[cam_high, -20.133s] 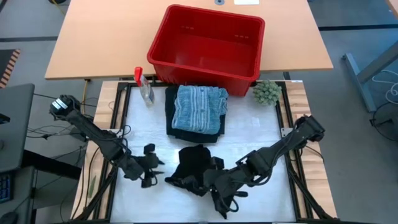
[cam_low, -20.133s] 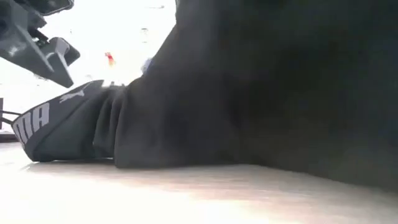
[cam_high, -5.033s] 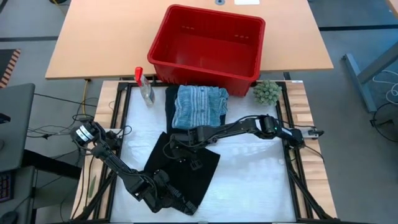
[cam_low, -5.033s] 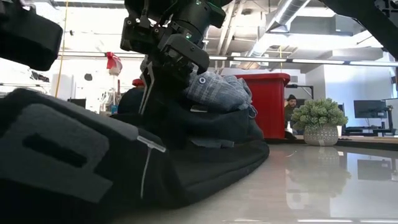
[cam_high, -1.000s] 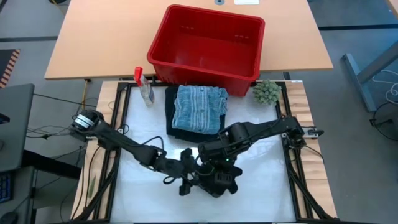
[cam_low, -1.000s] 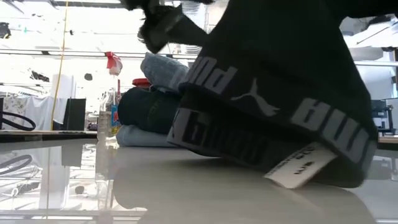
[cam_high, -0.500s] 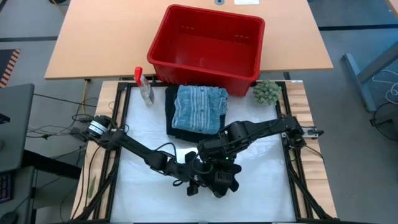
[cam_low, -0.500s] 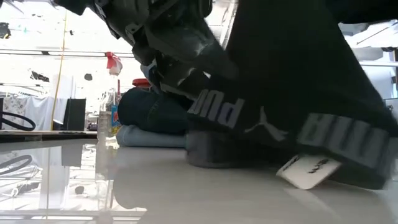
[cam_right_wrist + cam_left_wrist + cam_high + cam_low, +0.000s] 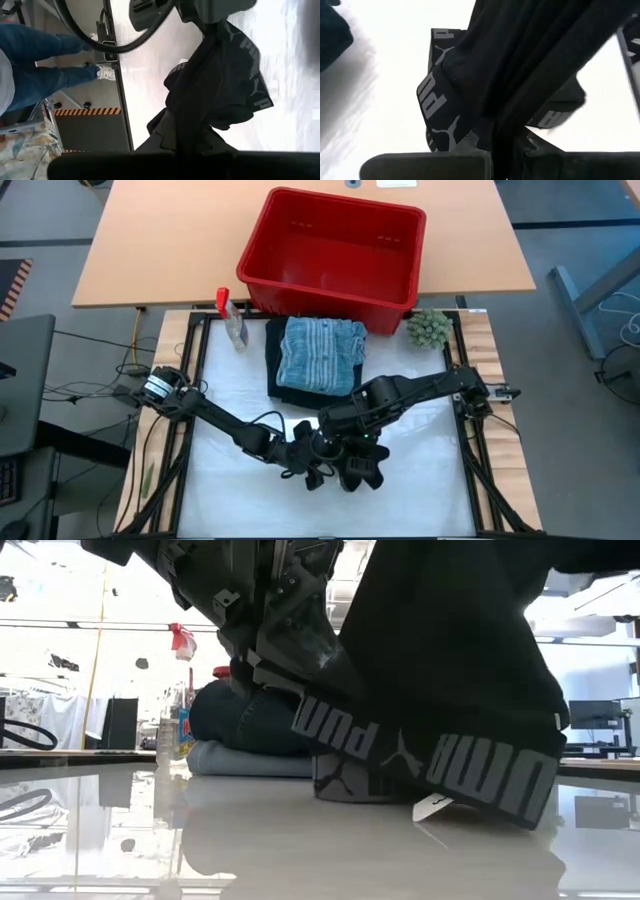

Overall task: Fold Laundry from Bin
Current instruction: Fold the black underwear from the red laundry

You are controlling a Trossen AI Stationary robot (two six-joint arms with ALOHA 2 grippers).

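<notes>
At the lower centre of the high view, both the left gripper (image 9: 312,467) and right gripper (image 9: 345,452) pinched the black garment (image 9: 362,467) in their fingers, lifting it off the counter (image 9: 420,480), likely to spread it out.

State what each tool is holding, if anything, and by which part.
Both hold the black garment: the left tool and right tool each pinch a bunched fold of its cloth, above the grey waistband.
</notes>
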